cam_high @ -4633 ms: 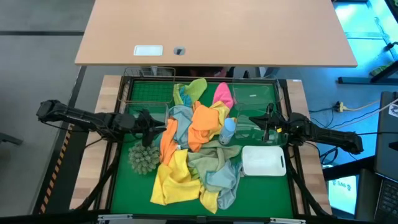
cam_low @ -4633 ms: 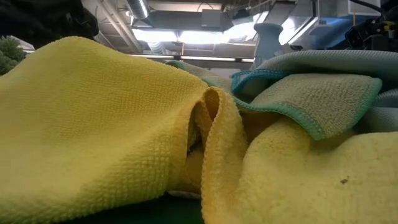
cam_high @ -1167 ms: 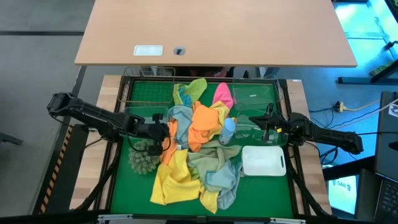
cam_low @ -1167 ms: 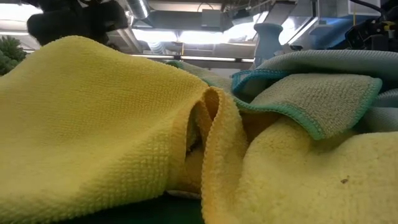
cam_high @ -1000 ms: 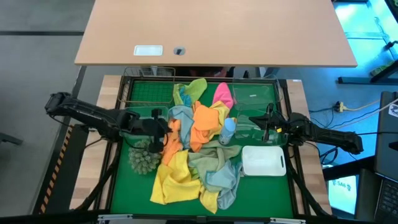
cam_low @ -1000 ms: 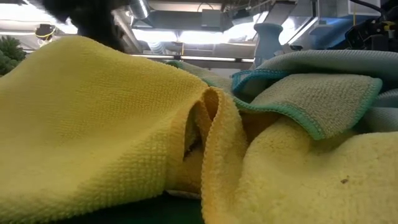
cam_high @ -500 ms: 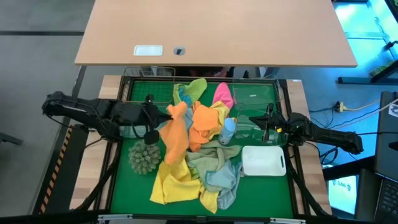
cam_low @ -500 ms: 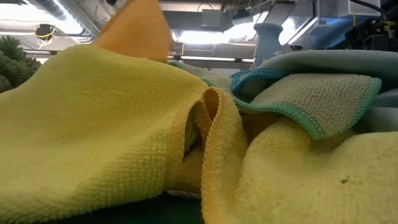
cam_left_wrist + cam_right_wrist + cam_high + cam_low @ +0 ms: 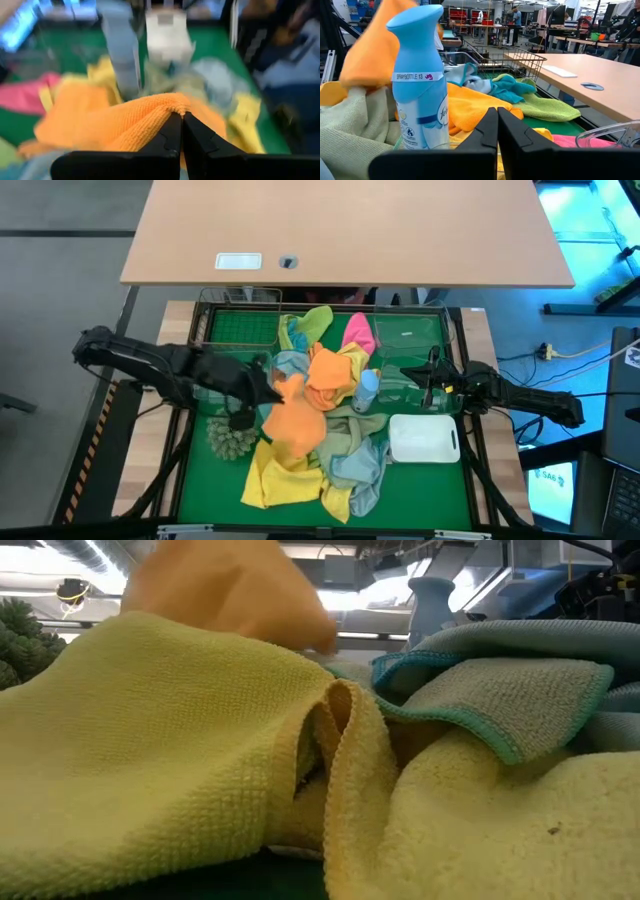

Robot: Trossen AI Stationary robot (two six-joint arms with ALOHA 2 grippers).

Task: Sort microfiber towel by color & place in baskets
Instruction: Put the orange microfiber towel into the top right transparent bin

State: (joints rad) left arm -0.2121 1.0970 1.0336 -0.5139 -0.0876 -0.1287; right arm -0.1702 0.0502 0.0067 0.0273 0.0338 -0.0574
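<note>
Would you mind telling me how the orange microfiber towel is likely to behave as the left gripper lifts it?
Probably floppy: the orange microfiber towel droops in folds below the shut left gripper. Likely light, since one pinched edge carries it. It may drag the neighbouring yellow towel.

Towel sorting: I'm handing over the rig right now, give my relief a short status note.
Left gripper: jaws shut on an orange towel, lifted above the pile.
Right gripper: jaws shut, empty, waiting by the blue spray bottle.
Towel pile: yellow, green, blue, pink and another orange one, heaped mid-table.
White basket and clear basket on the right hold no towels.
Done: nothing binned yet.
Left: bin the orange towel, then sort the rest.
</note>
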